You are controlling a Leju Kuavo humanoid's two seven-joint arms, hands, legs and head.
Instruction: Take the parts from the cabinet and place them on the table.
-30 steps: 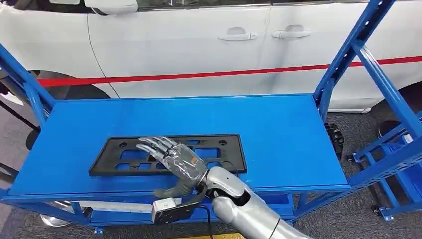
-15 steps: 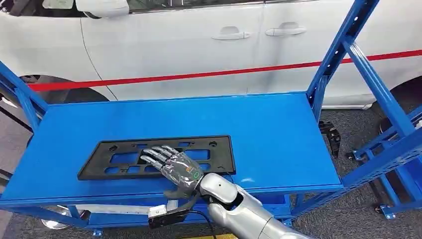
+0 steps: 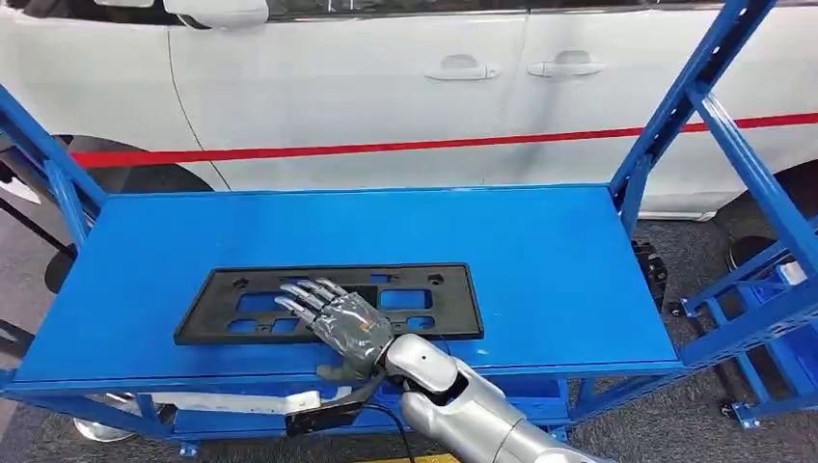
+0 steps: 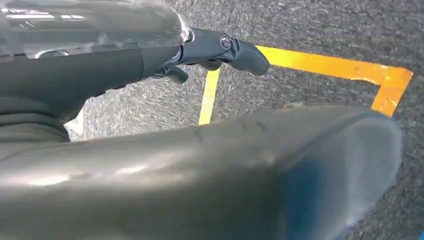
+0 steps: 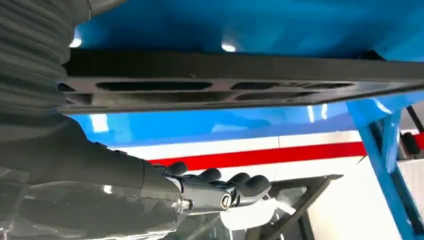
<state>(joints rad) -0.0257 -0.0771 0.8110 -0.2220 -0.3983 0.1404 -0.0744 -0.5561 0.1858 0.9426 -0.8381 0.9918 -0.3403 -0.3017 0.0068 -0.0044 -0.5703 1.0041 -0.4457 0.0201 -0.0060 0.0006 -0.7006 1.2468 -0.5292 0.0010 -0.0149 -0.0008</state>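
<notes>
A flat black plastic part (image 3: pixel 434 299) with several cut-outs lies on the blue table top (image 3: pixel 540 260), toward its front left. My right hand (image 3: pixel 342 323) is spread over the part's near middle, fingers apart and pointing mostly to the left. The right wrist view shows the part (image 5: pixel 240 75) edge-on, with a gap between it and the outstretched right hand (image 5: pixel 200 192), which holds nothing. My left hand (image 4: pixel 210 47) hangs over the grey floor with nothing in it.
A white car (image 3: pixel 386 77) with a red stripe stands just behind the table. Blue slanted uprights (image 3: pixel 675 106) rise at the table's right end, and more blue framing (image 3: pixel 772 289) stands further right. Yellow tape (image 4: pixel 325 67) marks the floor.
My right hand has drawn back and sunk a little over the black part. The part has stayed in place; the view swayed right and came back.
</notes>
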